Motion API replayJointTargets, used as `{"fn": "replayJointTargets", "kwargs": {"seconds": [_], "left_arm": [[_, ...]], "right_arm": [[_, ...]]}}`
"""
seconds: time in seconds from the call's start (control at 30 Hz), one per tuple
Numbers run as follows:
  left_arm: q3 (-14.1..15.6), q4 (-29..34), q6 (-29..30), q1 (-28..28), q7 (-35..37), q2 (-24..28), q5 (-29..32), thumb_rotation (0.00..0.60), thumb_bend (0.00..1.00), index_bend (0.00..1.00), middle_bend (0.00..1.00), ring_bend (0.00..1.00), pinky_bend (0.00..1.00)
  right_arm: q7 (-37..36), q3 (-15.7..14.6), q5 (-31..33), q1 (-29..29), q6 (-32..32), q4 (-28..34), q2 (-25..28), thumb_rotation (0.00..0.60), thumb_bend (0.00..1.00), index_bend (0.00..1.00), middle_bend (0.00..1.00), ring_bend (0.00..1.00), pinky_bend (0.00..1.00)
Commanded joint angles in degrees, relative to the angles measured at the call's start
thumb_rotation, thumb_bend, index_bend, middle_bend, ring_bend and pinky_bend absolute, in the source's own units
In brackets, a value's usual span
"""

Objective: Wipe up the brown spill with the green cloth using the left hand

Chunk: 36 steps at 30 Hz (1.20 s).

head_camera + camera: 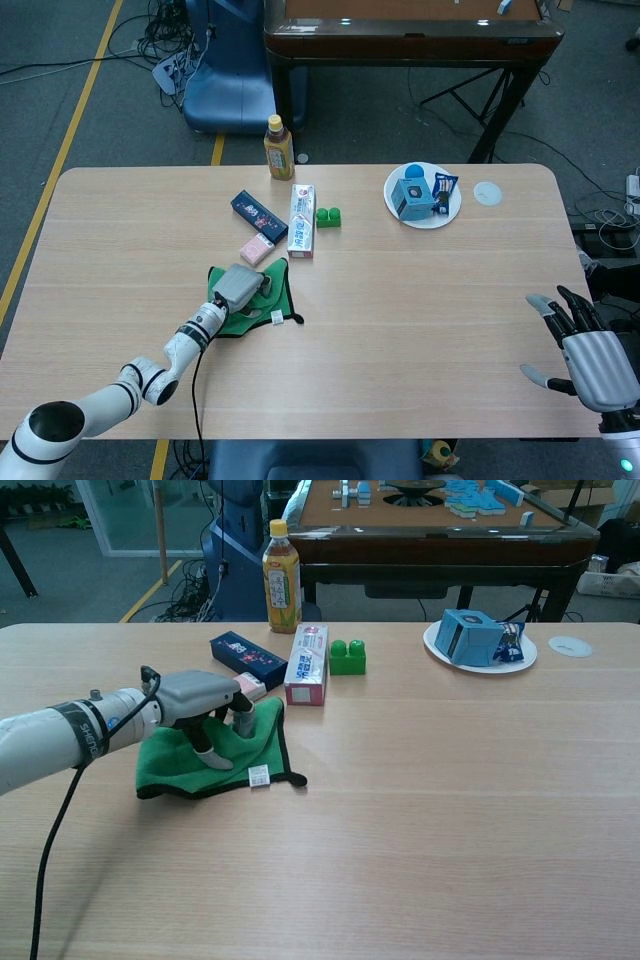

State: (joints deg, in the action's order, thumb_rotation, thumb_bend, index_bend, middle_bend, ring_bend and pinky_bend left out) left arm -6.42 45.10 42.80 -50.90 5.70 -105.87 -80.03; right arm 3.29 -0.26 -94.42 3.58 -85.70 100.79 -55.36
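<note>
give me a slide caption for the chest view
Left hand presses the green cloth onto the wooden table beside a toothpaste box.

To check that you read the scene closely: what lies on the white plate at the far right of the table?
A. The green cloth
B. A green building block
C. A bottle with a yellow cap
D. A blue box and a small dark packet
D: the white plate carries a blue box with a small dark packet beside it, as both views show.
</note>
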Motion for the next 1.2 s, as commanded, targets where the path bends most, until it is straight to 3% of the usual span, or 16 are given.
{"fn": "replayJointTargets", "kwargs": {"seconds": [0.03,0.63,1.2], "left_arm": [[-0.8,1.1,0.0,0.3,0.8,0.6,0.8,0.600,0.17,0.47,0.48,0.55,0.74],[0.1,16.8,0.2,-1.8,7.9,3.1,-2.8,0.600,0.17,0.47,0.48,0.55,0.74],[-1.2,12.1,2.6,1.5,-6.4,10.8,3.5,0.600,0.17,0.47,0.48,0.55,0.72]], "right_arm": [[-0.1,0.0,0.0,0.0,-0.1,0.0,0.0,0.600,0.18,0.08,0.20,0.04,0.09],[-0.5,0.0,0.2,-0.5,-0.7,-0.4,0.0,0.600,0.18,0.08,0.20,0.04,0.09],[-0.8,0.3,-0.3,0.5,0.3,-0.6,-0.7,0.600,0.18,0.08,0.20,0.04,0.09]]}}
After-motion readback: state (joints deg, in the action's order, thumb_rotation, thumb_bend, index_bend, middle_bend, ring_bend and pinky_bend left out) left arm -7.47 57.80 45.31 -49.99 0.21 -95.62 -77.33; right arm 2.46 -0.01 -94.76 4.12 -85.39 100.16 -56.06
